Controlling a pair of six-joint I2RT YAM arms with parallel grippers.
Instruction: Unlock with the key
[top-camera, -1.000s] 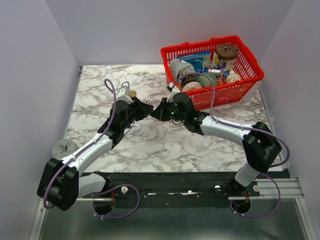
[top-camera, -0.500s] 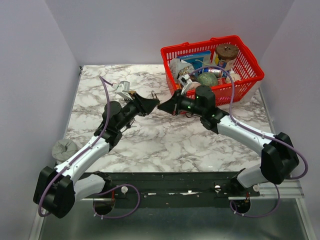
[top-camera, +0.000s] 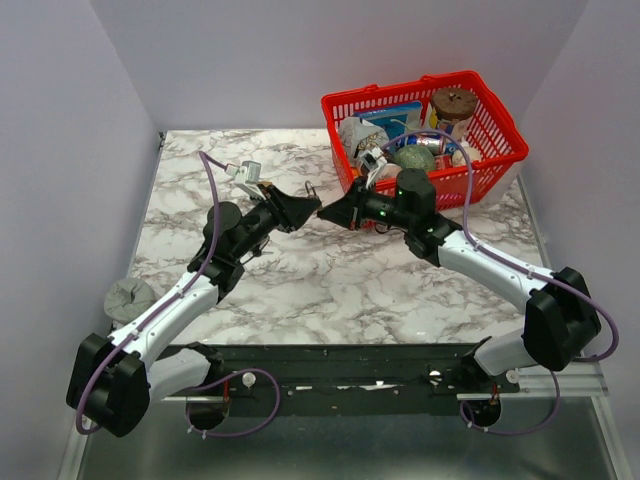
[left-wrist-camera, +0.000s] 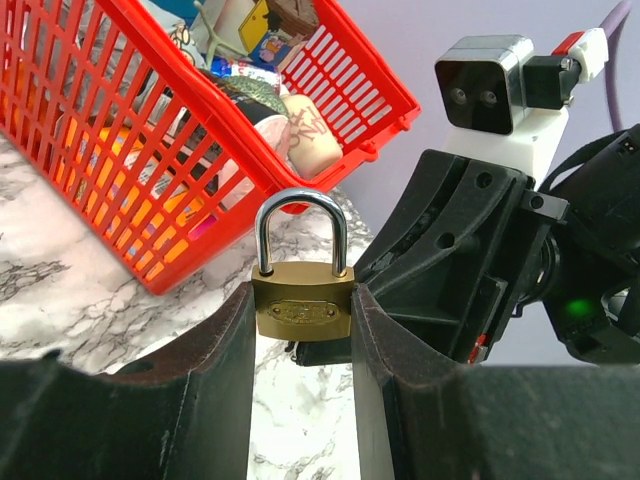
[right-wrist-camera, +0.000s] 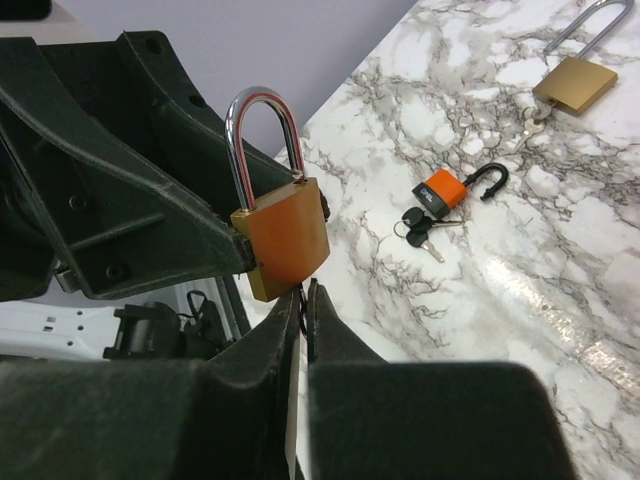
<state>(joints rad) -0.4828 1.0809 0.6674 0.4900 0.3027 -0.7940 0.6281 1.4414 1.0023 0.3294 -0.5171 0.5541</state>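
Plain pale walls (top-camera: 250, 60) on three sides, and a white-grey marble surface (top-camera: 300, 290). A red basket (top-camera: 480, 185) full of mixed items sits at the far right corner. A grey crumpled lump (top-camera: 128, 297) lies at the left edge, toward the near side. The left gripper (top-camera: 303, 209) is partly open and clamped on the brass padlock (left-wrist-camera: 302, 310), one finger on each side of the body. The lock is upright with its shackle closed, held off the surface toward the far edge, left of the basket. The right gripper (right-wrist-camera: 301, 295) faces it, tips just under the lock's base and fingers almost together with a thin slit between. Can't tell if a key is pinched there. Lying on the surface are a second brass padlock (right-wrist-camera: 572, 85), a small orange padlock (right-wrist-camera: 445, 190) with its shackle swung open, and keys (right-wrist-camera: 418, 228) beside it.
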